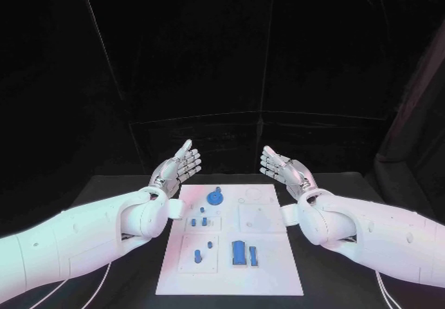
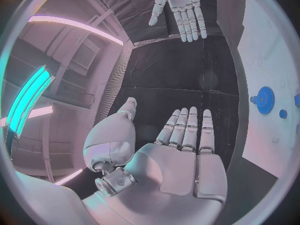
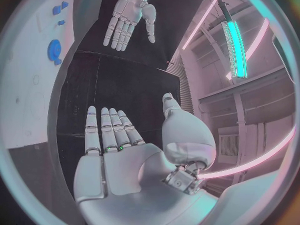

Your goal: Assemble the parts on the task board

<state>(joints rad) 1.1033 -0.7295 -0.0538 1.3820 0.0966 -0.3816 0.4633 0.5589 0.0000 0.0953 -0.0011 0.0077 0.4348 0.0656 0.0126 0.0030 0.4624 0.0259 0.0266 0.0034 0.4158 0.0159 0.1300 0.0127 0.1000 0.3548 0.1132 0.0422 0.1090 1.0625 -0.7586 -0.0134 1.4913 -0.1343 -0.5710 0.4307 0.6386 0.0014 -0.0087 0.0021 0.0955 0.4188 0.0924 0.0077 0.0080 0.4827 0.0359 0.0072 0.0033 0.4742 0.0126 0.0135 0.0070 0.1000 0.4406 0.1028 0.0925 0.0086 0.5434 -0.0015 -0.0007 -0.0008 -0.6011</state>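
Note:
The white task board (image 1: pixel 269 264) lies in the middle of the black table. Several small blue parts sit on it: a round gear (image 1: pixel 216 196) near its far edge, small pegs (image 1: pixel 199 221) mid-board, and a taller block (image 1: pixel 239 252) nearer me. My left hand (image 1: pixel 178 165) hovers open, fingers straight and palm facing inward, beyond the board's far left corner. My right hand (image 1: pixel 281 167) mirrors it beyond the far right corner, also open and holding nothing. The left wrist view shows the open left hand (image 2: pixel 181 150), the gear (image 2: pixel 265 99) and the right hand (image 2: pixel 182 7). The right wrist view shows the right hand (image 3: pixel 119 155), the left hand (image 3: pixel 130 16) and the gear (image 3: pixel 54 50).
Black table (image 1: pixel 121 187) surrounds the board on both sides and beyond it. A dark curtain (image 1: pixel 232 77) hangs behind the table. My two white forearms lie along the board's left and right edges.

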